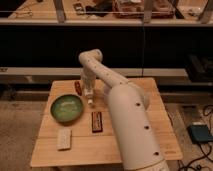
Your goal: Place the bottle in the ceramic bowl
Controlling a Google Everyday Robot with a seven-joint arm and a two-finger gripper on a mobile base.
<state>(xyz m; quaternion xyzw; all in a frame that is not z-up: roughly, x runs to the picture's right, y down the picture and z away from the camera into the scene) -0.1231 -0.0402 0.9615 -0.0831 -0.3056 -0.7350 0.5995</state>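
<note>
Since the bottle looks small, light and smooth-sided, a firm hold across its middle should suit. It is just right of the bowl, directly beneath the gripper; whether the gripper holds it, I cannot tell.

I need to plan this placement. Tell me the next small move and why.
Probably shift the gripper left, over the ceramic bowl. It hangs just right of the bowl's rim, with what looks like the bottle at its tip, not yet over the green inside.
</note>
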